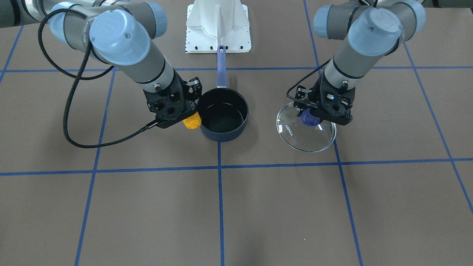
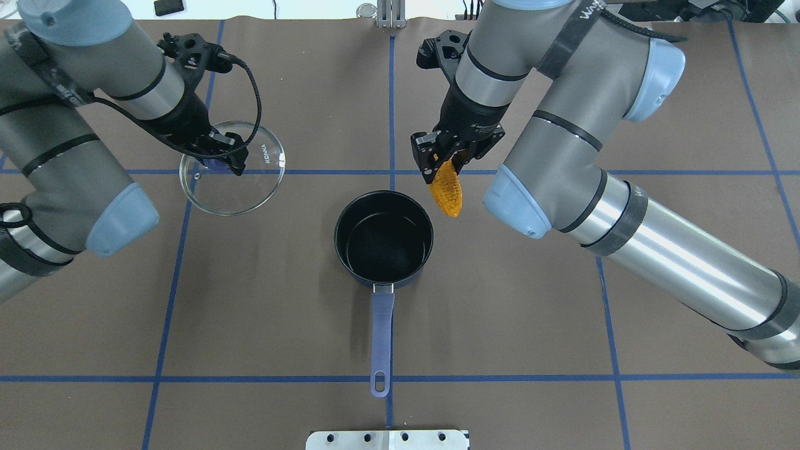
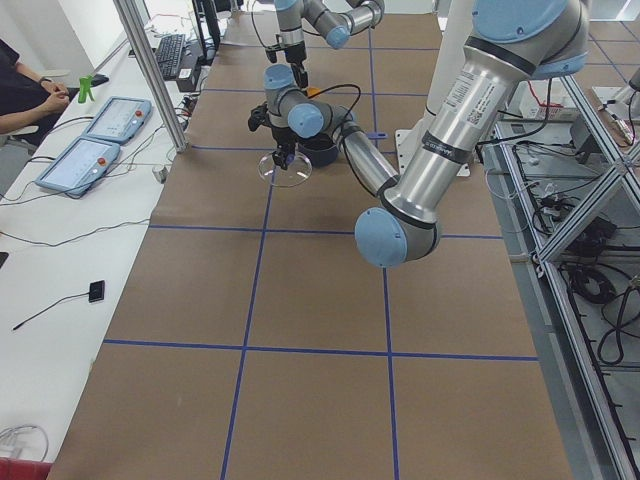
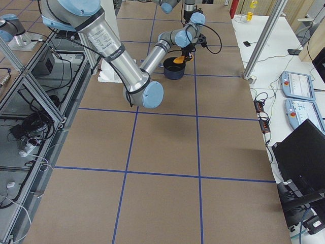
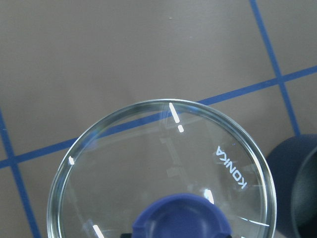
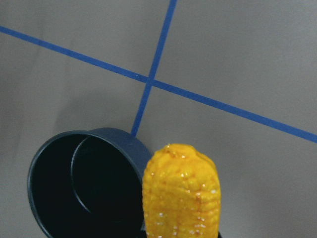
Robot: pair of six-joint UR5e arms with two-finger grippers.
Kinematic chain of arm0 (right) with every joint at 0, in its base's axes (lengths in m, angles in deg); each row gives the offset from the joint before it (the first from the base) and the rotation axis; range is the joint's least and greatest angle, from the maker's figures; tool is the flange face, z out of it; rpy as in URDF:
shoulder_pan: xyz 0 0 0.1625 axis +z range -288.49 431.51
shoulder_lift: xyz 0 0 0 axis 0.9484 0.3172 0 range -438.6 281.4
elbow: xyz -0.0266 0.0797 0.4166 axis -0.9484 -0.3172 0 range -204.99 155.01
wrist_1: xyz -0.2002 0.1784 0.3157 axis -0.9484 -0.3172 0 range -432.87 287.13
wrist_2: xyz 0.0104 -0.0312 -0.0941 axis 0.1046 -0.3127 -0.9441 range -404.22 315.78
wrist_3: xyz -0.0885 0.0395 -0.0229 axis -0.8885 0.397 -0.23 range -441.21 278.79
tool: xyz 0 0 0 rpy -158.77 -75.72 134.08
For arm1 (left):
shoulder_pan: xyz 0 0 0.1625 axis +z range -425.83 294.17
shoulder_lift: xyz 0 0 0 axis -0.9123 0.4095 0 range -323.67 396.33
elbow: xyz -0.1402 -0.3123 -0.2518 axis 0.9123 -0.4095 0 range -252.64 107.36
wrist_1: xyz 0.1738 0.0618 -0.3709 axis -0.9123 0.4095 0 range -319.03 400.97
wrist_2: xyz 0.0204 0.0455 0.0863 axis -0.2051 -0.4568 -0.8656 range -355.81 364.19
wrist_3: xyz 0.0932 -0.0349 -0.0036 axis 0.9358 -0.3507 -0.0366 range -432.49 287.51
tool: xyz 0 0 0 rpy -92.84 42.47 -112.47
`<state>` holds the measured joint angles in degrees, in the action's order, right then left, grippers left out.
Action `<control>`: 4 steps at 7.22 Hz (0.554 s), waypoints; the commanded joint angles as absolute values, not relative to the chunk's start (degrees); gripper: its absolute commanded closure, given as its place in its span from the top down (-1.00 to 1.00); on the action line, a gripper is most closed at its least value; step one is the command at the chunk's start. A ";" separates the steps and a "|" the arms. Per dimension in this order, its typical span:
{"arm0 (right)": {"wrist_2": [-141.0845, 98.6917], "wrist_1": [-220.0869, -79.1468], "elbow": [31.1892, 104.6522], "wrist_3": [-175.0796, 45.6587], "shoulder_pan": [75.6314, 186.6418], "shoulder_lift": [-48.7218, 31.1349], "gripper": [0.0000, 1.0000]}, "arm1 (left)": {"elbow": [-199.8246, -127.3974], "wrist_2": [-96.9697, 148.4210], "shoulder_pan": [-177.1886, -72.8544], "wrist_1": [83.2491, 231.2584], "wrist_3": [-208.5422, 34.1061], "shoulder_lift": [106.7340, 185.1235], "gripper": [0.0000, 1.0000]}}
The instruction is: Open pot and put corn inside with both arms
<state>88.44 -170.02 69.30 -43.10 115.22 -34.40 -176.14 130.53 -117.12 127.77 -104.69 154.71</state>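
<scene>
The navy pot (image 2: 383, 240) stands open and empty at the table's middle, its periwinkle handle (image 2: 381, 337) pointing toward the robot's base; it also shows in the front view (image 1: 223, 114). My left gripper (image 2: 215, 156) is shut on the blue knob (image 1: 309, 118) of the clear glass lid (image 2: 232, 169), held off to the pot's side and tilted; the lid fills the left wrist view (image 5: 163, 173). My right gripper (image 2: 445, 156) is shut on the yellow-orange corn (image 2: 447, 189), which hangs just beside the pot's rim, above the table. The corn shows in the right wrist view (image 6: 182, 191) with the pot (image 6: 84, 183) below left.
The robot's white base plate (image 1: 218, 27) sits behind the pot's handle. Blue tape lines cross the brown table. Side benches with teach pendants (image 3: 100, 135) and an operator (image 3: 25, 85) flank the table's end.
</scene>
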 commanded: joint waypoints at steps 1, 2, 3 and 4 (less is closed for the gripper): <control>87.19 -162.39 67.05 -39.75 111.77 -35.53 -0.09 | -176.18 132.07 -120.40 128.33 -96.16 149.56 0.10; 85.70 -156.86 64.42 -37.55 110.37 -35.80 -0.09 | -176.18 132.07 -121.28 128.34 -94.39 148.58 0.10; 84.55 -154.80 63.44 -36.31 109.05 -35.89 -0.09 | -176.18 132.07 -121.63 128.42 -93.50 147.70 0.10; 84.11 -154.78 63.43 -36.30 108.16 -35.71 -0.07 | -176.18 132.07 -121.98 128.51 -92.28 146.91 0.10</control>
